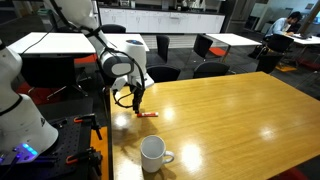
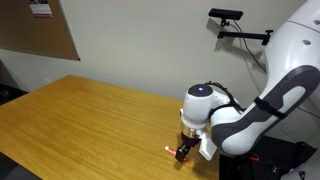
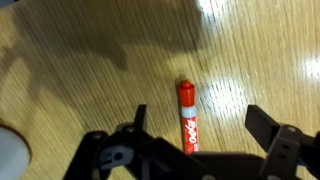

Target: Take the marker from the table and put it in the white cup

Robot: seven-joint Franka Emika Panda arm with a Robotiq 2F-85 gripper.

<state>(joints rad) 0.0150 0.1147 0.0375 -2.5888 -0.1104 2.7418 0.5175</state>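
Observation:
The red marker (image 3: 187, 118) lies flat on the honey-coloured wooden table (image 3: 90, 60); in the wrist view it sits between my open fingers, nearer the left one. My gripper (image 3: 198, 122) is open and empty, low over the marker. In an exterior view the marker (image 1: 148, 115) lies near the table's left edge, just beside my gripper (image 1: 137, 106). The white cup (image 1: 153, 153) stands upright near the front edge, a short way from the marker. In an exterior view my gripper (image 2: 185, 150) hangs just above the table (image 2: 90, 120), with the marker (image 2: 173, 151) showing partly at its tip.
White tables (image 1: 45, 42) and dark chairs (image 1: 210, 48) stand behind the wooden table. A person (image 1: 282, 25) sits at the far back. A camera on a stand (image 2: 228, 17) is mounted by the wall. A white shape (image 3: 10, 155) shows at the wrist view's left edge.

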